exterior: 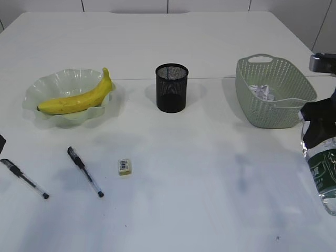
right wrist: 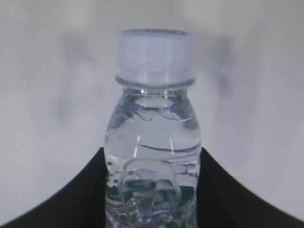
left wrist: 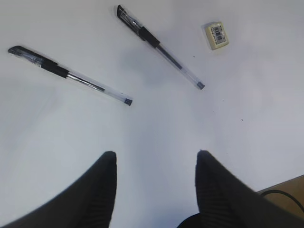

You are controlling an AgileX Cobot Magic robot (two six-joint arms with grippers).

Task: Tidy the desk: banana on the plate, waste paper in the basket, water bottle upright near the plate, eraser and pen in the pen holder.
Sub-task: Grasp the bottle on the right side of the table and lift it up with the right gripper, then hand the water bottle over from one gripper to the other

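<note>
Right wrist view was filled by the water bottle (right wrist: 152,137), which was seen between the two dark fingers (right wrist: 71,199) of the right gripper (right wrist: 152,190); the fingers were pressed against both sides of its body, so the bottle was held. Its white cap (right wrist: 156,54) pointed away from the camera, and water was seen inside the clear neck. In the exterior view the same bottle (exterior: 321,173) was found at the near right edge of the table (exterior: 210,184), with its green label partly visible, under the black right gripper (exterior: 316,126).

Just to the far left of the bottle, the grey-green basket (exterior: 275,94) was placed, and a piece of waste paper (exterior: 262,92) was lying inside it. The black mesh pen holder (exterior: 171,87) was standing upright near the middle of the table. At the far left, the banana (exterior: 79,97) was resting on the pale wavy plate (exterior: 68,97).

Nearer on the left side, two pens were lying flat and apart: the left pen (exterior: 23,178) and the right pen (exterior: 85,171). The small eraser (exterior: 125,167) was lying just right of the right pen, not touching it.

In the left wrist view the left gripper (left wrist: 154,164) was seen above the bare table with its fingers (left wrist: 102,190) moderately apart and nothing between them; both pens and the eraser (left wrist: 216,35) were lying farther ahead of it.
</note>
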